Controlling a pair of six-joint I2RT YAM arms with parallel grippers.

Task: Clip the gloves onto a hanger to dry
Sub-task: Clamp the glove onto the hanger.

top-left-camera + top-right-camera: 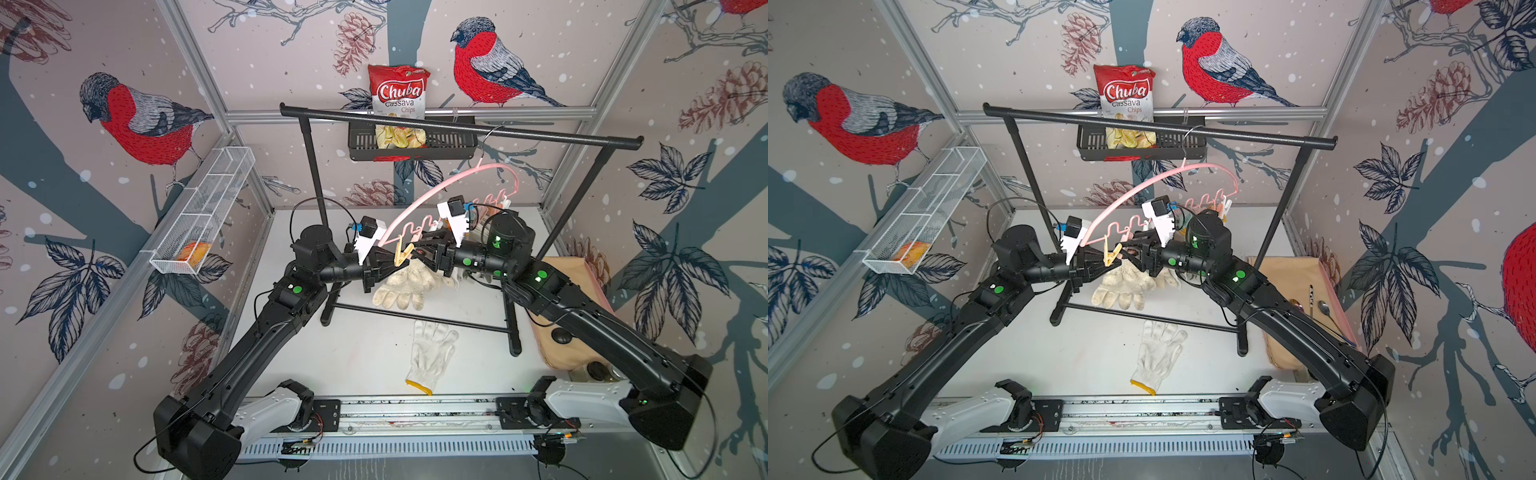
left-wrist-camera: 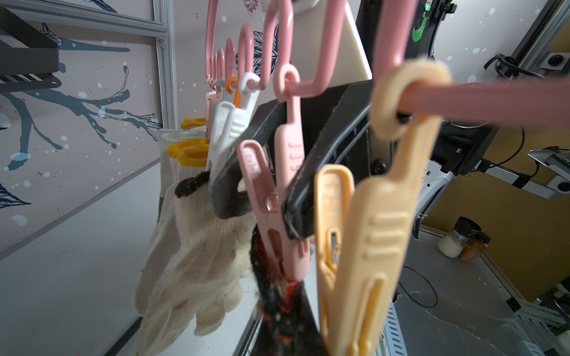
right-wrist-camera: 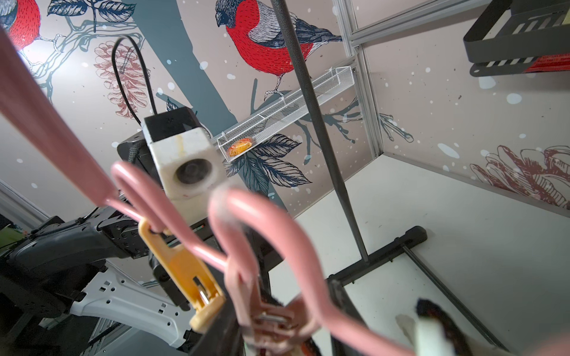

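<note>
1. White tabletop [image 1: 365, 357] inside a booth papered with red bullfinches and pine cones. A metal rail [image 1: 415, 409] runs along its near edge.
2. Nearest me, a loose glove [image 1: 432, 353] of white knit lies flat on the tabletop. Its yellow-edged cuff faces me and its fingers point away.
3. Beyond it, my two hands meet tip to tip under the low end of the hanger [image 2: 493, 104], a thin pink arch that hangs tilted.
4. My left hand [image 1: 392, 270] is clenched on the dark cuff of a cream glove [image 1: 401, 286], which dangles fingers down.
5. My right hand [image 2: 262, 212] has its black fingers [image 2: 303, 191] on either side of a pink peg [image 2: 288, 154], against its splayed levers. I cannot tell whether they squeeze it or only flank it. The peg's tip meets the dark cuff, but the blur hides whether it bites.
6. A yellow peg [image 2: 379, 234] hangs just beside the pink one, on the hanger's low end.
7. Farther along the hanger comes a white peg [image 2: 231, 123], then yellow-cuffed gloves [image 2: 189, 154] hanging below the far pegs.
8. The hanger's metal hook sits over the top bar of a black rack [image 1: 561, 136].
9. Farthest away, a black basket [image 1: 361, 143] on the back wall holds a red chip bag [image 1: 399, 93].
</note>
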